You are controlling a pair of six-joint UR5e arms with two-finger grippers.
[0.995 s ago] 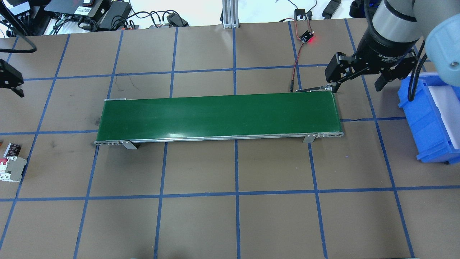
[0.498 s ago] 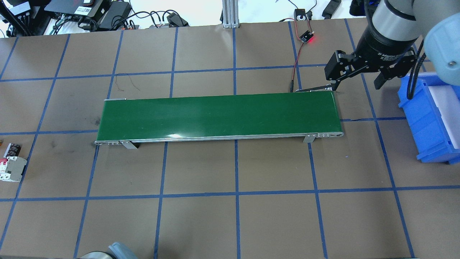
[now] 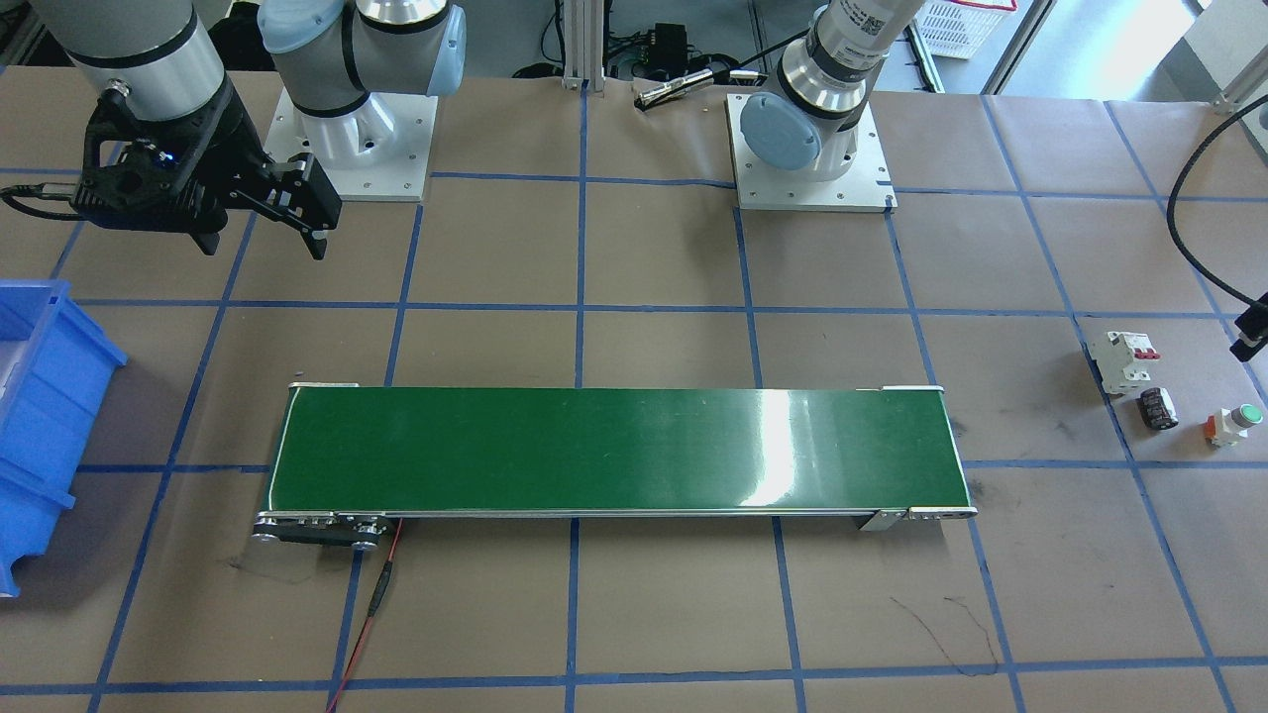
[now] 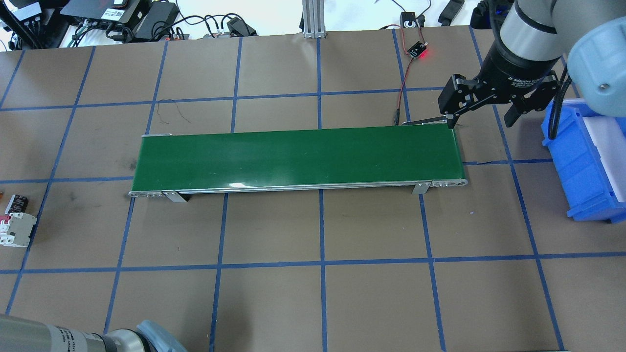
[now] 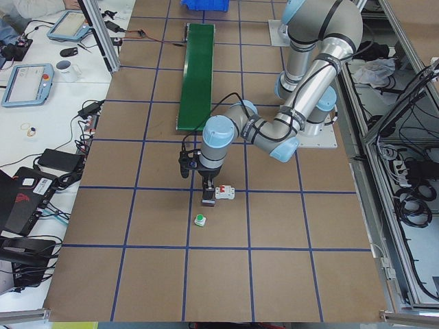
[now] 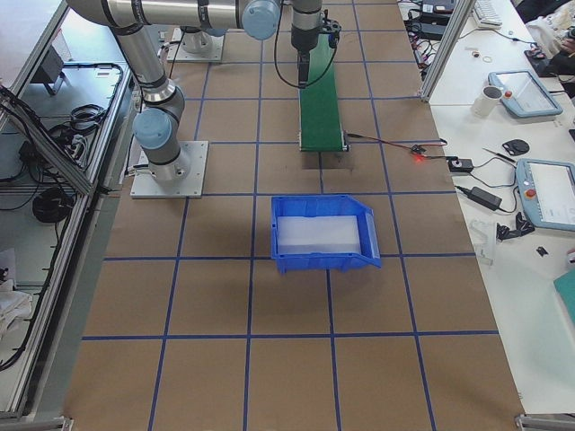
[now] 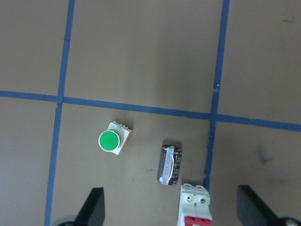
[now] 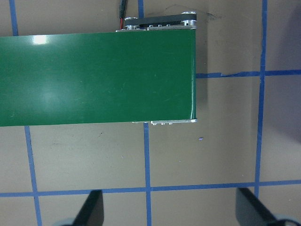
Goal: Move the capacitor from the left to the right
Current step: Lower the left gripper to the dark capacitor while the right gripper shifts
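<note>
The capacitor, a small black cylinder with a silvery end, lies on the table in the left wrist view. It also shows at the table's left end in the overhead view and at the right end in the front view. My left gripper hovers above it, open and empty, with one finger on each side of the view. The side view shows the left gripper over the parts. My right gripper is open and empty, above the right far corner of the green conveyor belt.
A white breaker with red switches lies right beside the capacitor. A green-capped push button stands a little apart on the other side. A blue bin stands at the table's right end. A red wire runs to the belt's far right corner.
The left gripper has left the overhead view's left edge, and the left arm's elbow has come in at the bottom left. The right gripper has barely moved.
</note>
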